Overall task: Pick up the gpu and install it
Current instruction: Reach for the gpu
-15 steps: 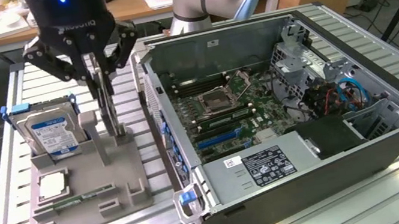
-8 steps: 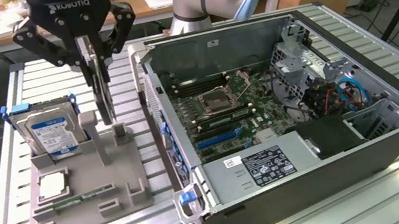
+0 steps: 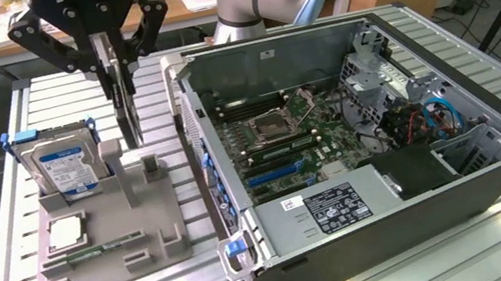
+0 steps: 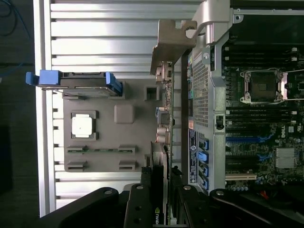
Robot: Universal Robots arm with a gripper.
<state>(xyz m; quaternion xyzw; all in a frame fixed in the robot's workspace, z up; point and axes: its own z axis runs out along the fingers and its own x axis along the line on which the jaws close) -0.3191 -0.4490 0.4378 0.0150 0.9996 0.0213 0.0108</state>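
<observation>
**Gpu gripped upright beside the open case**

Pinches the gpu (image 3: 128, 119) in the gripper (image 3: 121, 82), jaws drawn partway together and pressed against both flat faces of the thin dark card. Holds it on edge, hanging straight down from the fingers (image 3: 107, 73), with the top of the card tucked up between them. From the wrist view, shows the pale metal bracket (image 4: 173, 40) at the end of the card farthest from the gripper. Hangs the card over the grey holder (image 3: 144, 235), between the hard drive (image 3: 61, 164) and the computer case (image 3: 499, 167), near the case's side wall. Leaves 1 hard drive standing upright in the holder on the exterior view's left, with 1 square processor chip (image 3: 64, 231) lying flat in front of it and 1 narrow green memory stick (image 3: 95, 250) next to that. Sets holder and case side by side on the slatted metal table (image 3: 69, 94). Exposes the motherboard (image 3: 280, 135) inside the open case, with its blue slot (image 3: 272, 175).
</observation>
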